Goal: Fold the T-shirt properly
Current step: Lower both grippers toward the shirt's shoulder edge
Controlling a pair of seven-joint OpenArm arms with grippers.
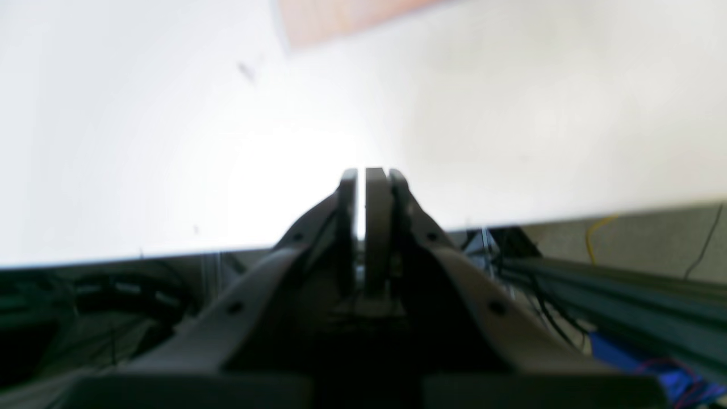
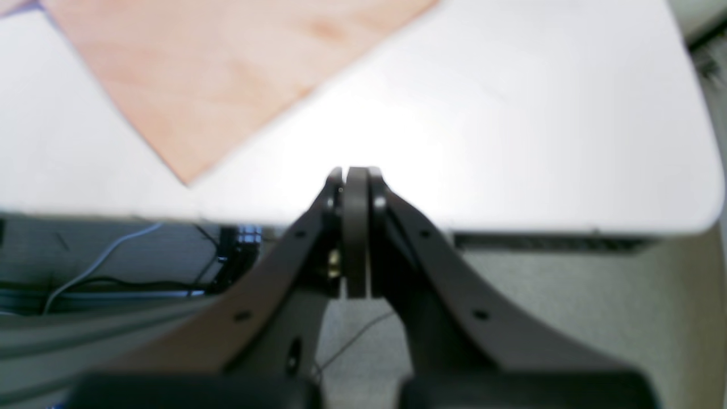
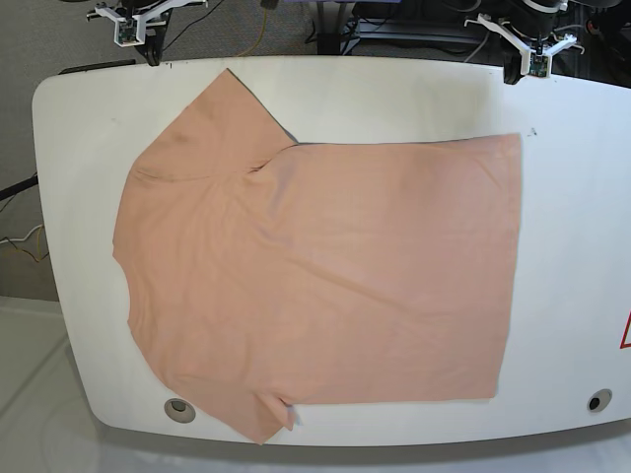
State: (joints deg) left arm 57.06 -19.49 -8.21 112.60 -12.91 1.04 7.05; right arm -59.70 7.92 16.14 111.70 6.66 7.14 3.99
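I can read no writing or brand on the T-shirt (image 3: 325,276); it is plain peach. It lies spread flat across the white table (image 3: 577,197), collar end toward the base view's left, hem toward its right. At the table's right edge I see part of a red mark (image 3: 625,333), too cropped to read. My left gripper (image 1: 363,170) has its jaws all but together, holding nothing. My right gripper (image 2: 355,169) is fully closed and empty. Both hover at the table's edge, clear of the cloth.
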